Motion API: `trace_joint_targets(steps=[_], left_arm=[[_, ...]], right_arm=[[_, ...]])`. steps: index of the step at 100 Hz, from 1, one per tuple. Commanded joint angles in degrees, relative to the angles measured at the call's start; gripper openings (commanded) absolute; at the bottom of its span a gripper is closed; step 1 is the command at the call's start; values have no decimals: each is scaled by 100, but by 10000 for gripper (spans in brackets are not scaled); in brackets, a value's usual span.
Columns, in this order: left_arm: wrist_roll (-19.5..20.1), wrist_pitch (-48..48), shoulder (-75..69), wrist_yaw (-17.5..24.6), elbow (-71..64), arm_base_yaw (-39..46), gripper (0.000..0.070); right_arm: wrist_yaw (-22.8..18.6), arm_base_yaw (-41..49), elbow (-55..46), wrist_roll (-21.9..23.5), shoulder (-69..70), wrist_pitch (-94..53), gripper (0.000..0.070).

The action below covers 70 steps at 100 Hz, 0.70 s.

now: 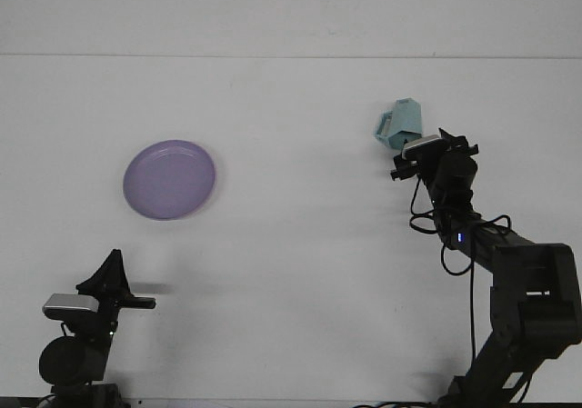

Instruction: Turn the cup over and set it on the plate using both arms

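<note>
Reaching for the overturned cup (400, 123), the right gripper (414, 144), whose jaw state I cannot tell, must next clasp it

Lilac plate (169, 179), pale teal cup (401, 122), white table (300, 244), black arms w/ seemingly silver cams.

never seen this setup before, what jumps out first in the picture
The right arm stretches out over the white table, its gripper right up against a pale teal cup lying on its side at the far right. Well away on the left sits a purple plate with nothing on it. The left gripper is parked low at the near left corner.
</note>
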Motion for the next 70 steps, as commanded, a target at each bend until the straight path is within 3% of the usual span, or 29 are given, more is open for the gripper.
trace_joint_targets(steps=[1, 38, 50, 58, 70], left_arm=[[4, 61, -4, 9, -105, 11, 12], [7, 59, -4, 9, -105, 11, 12], [7, 59, -4, 9, -105, 11, 12], [7, 57, -4, 9, -105, 11, 12], [7, 57, -4, 9, -105, 11, 12]], right_arm=[[2, -13, 214, -125, 282, 39, 512], [-20, -177, 1237, -190, 1279, -44, 512], [-199, -199, 1460, -221, 1464, -39, 505], [-203, -223, 1554, -256, 1554, -37, 424], [-450, -234, 1585, -258, 1576, -39, 157]])
